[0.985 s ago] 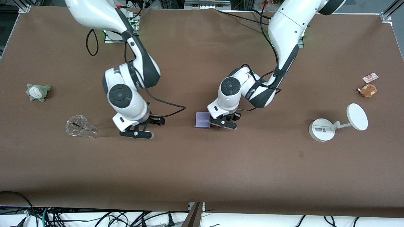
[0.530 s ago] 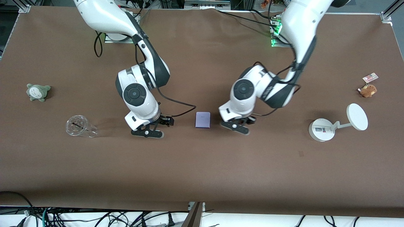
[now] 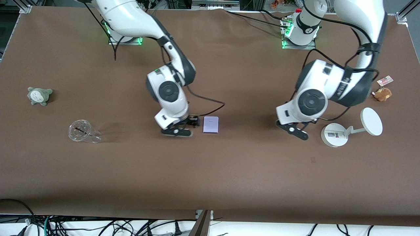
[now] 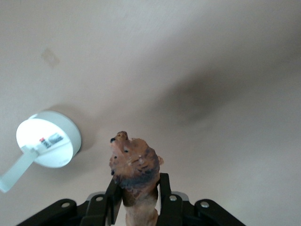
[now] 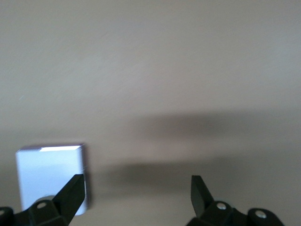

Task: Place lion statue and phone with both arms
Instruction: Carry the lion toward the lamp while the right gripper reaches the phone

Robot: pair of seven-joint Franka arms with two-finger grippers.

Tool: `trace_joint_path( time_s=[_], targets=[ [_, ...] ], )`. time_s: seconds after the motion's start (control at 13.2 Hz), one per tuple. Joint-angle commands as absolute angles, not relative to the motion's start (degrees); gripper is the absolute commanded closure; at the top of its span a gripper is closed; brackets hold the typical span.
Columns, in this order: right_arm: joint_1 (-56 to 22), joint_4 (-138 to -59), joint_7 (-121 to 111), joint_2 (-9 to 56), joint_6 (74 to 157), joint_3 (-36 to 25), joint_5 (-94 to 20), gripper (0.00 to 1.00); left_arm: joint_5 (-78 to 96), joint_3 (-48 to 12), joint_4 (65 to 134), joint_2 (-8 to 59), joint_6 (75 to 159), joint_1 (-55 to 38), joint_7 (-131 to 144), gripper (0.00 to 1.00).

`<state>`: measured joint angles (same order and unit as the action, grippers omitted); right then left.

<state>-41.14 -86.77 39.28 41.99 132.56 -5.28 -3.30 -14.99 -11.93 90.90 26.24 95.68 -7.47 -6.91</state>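
Lion statue [image 4: 134,172]: being pinched in the closed left gripper [image 3: 297,132], hanging over bare table beside the white stand [image 3: 334,135]. Phone [image 3: 210,124]: lying flat mid-table, just beside the right gripper [image 3: 177,131], whose fingers are standing wide, holding nothing.

white stand [image 3: 334,135] beside left hand [image 3: 297,131]
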Motion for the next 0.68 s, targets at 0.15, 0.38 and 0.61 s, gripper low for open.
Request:
trace_joint_path(
  time_s=[0.15, 0.38, 0.61],
  targets=[
    [-45.96, -85.17, 44.81, 45.35, 138.15, -5.71, -3.69, 0.0, -16.17, -11.95, 94.31, 25.05, 98.68, -2.22, -4.49, 0.91],
    [-48.68, -80.62, 49.38, 49.11, 138.52, -5.71, -3.34, 0.0, -16.17, -12.04, 96.23, 28.29, 109.04, 3.95, -4.05, 0.88],
    [-49.39, -77.87, 50.62, 51.68, 138.6, -5.98, -3.08, 0.0, -16.08, -11.95, 103.08, 28.48, 119.85, 5.18, 3.58, 0.88]
  ],
)
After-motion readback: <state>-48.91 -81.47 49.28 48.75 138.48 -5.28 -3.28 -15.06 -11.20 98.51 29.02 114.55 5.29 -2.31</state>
